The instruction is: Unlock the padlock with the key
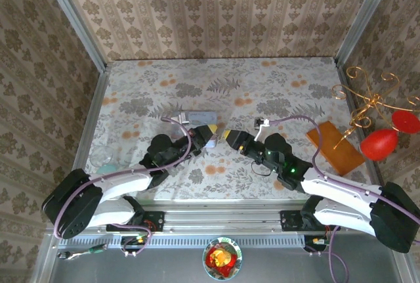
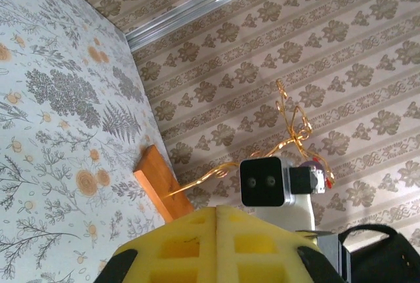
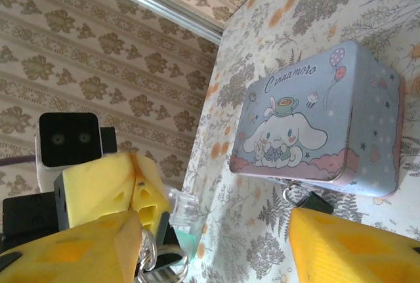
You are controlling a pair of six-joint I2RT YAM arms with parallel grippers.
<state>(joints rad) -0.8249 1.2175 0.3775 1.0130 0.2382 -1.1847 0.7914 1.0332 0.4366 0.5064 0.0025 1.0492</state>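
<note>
Tabletop [image 1: 197, 86] in floral print meets wallpapered walls [image 1: 216, 7]; left jaws pressed together, right jaws spread.

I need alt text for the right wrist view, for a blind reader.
A pale blue cartoon tin lies on a floral tablecloth, with a tiny dark padlock by its lower edge. The right end effector is open below; the left end effector is shut.

patterned wallpaper walls [image 1: 216, 14], floral tabletop [image 1: 275, 79]
</note>
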